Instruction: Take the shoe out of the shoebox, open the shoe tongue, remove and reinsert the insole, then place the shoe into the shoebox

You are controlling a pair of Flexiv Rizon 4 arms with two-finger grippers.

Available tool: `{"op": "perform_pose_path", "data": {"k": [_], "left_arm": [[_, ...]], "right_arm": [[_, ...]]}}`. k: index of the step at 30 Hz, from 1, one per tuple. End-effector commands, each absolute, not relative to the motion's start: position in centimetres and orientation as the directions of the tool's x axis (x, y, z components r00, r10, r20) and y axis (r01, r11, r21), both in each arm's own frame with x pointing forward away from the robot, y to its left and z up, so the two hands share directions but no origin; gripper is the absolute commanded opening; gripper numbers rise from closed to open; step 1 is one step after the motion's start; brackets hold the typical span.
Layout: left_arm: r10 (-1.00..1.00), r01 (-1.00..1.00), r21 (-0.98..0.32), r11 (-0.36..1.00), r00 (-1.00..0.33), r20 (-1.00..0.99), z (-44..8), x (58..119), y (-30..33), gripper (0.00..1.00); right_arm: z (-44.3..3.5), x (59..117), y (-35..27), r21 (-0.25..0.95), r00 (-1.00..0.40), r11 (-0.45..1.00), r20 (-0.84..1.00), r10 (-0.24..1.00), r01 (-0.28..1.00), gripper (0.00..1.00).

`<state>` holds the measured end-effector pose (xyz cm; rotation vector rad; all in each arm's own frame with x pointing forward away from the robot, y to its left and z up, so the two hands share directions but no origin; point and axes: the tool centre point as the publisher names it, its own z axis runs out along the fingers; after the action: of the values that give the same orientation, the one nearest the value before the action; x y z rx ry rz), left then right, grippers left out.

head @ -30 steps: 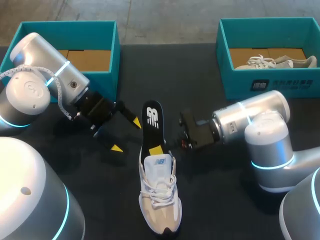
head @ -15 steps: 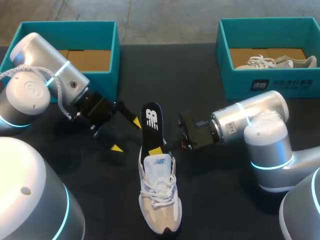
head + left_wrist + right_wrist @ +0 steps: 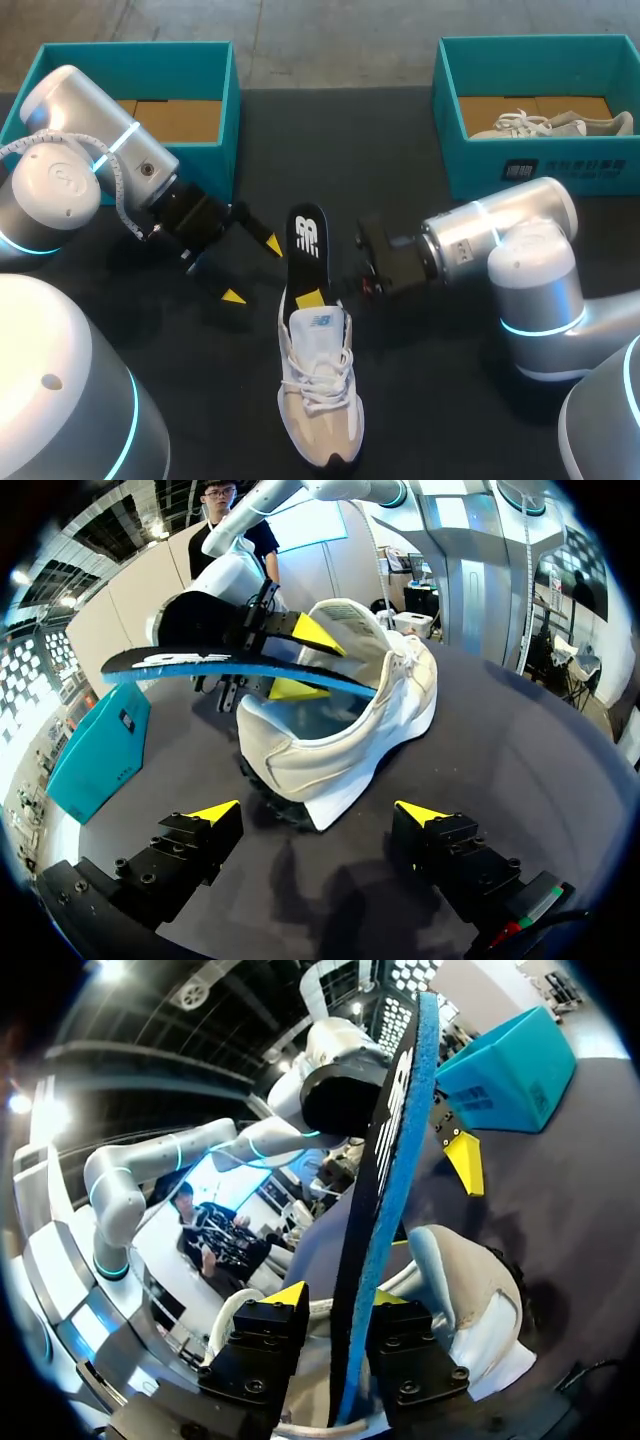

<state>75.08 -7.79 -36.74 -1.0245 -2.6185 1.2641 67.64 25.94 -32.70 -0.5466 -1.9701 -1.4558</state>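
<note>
Clamping the insole point(image 3: 305, 238) between both fingers, the right gripper point(image 3: 335, 1305) holds it half out of the shoe point(image 3: 318, 400), which lies unboxed on the worktop point(image 3: 430, 400) beside the wide-open, empty left gripper point(image 3: 252, 270); seating the insole and returning the shoe to the shoebox point(image 3: 228, 110) are judged outstanding.

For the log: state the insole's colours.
The insole is black with white logo, blue underneath; clearest in the left wrist view.
</note>
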Motion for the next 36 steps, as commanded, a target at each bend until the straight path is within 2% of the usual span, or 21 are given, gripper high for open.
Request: {"op": "perform_pose_path", "data": {"k": [1, 7, 16, 18, 20, 36], "left_arm": [[0.590, 0.541, -0.713, 0.446, -0.777, -0.220, -36.7, 75.1, -7.9, 1.00], [0.590, 0.541, -0.713, 0.446, -0.777, -0.220, -36.7, 75.1, -7.9, 1.00], [0.590, 0.541, -0.713, 0.446, -0.777, -0.220, -36.7, 75.1, -7.9, 1.00], [0.590, 0.541, -0.713, 0.446, -0.777, -0.220, -36.7, 75.1, -7.9, 1.00], [0.590, 0.541, -0.713, 0.446, -0.777, -0.220, -36.7, 75.1, -7.9, 1.00], [0.590, 0.541, -0.713, 0.446, -0.777, -0.220, -36.7, 75.1, -7.9, 1.00]], "right_arm": [[-32.2, 68.2, 26.3, 0.695, -0.725, 0.318, 0.688, -0.034, 0.645, 0.31], [-31.5, 69.0, 26.4, 0.708, -0.738, 0.312, 0.674, -0.034, 0.633, 0.31], [-31.0, 69.8, 26.4, 0.714, -0.744, 0.314, 0.667, -0.032, 0.626, 0.25], [-31.0, 69.9, 26.5, 0.714, -0.745, 0.316, 0.666, -0.031, 0.625, 0.16], [-31.0, 70.0, 26.5, 0.713, -0.744, 0.316, 0.667, -0.030, 0.626, 0.00], [-31.5, 69.5, 26.5, 0.696, -0.732, 0.332, 0.681, -0.025, 0.637, 0.00]]}}
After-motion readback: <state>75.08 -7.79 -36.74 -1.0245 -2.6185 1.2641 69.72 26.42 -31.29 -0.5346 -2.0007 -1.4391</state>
